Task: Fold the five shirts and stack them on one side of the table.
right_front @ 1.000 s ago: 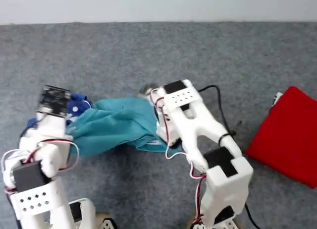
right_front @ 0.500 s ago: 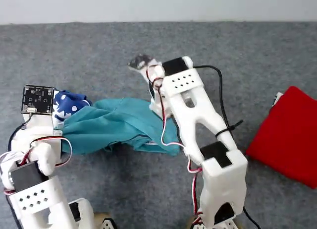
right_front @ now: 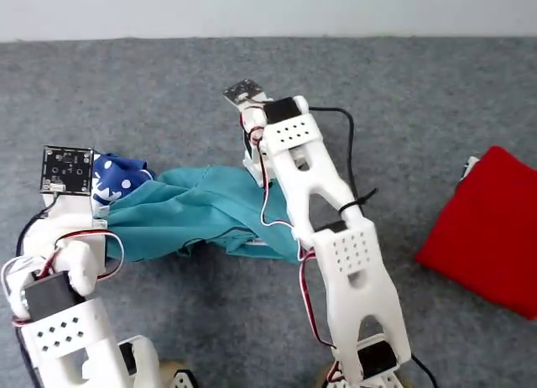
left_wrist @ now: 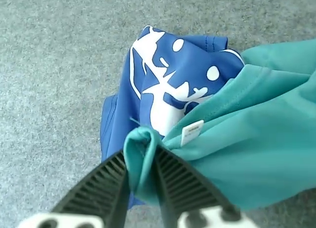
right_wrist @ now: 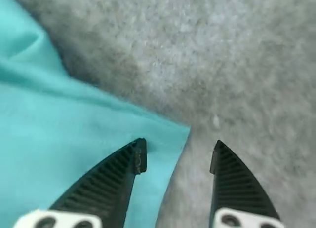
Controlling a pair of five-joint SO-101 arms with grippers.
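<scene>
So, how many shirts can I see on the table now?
3. A teal shirt lies crumpled in the middle, one end pinched by the left gripper; a blue printed shirt lies partly under that end; a red shirt lies folded at the right. Others may be hidden.

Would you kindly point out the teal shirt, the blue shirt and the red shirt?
teal shirt (right_front: 193, 212): high view, middle of the bunched cloth.
blue shirt (left_wrist: 160, 87): left wrist view, on its white print.
red shirt (right_front: 491, 233): high view, centre of the folded cloth.
</scene>
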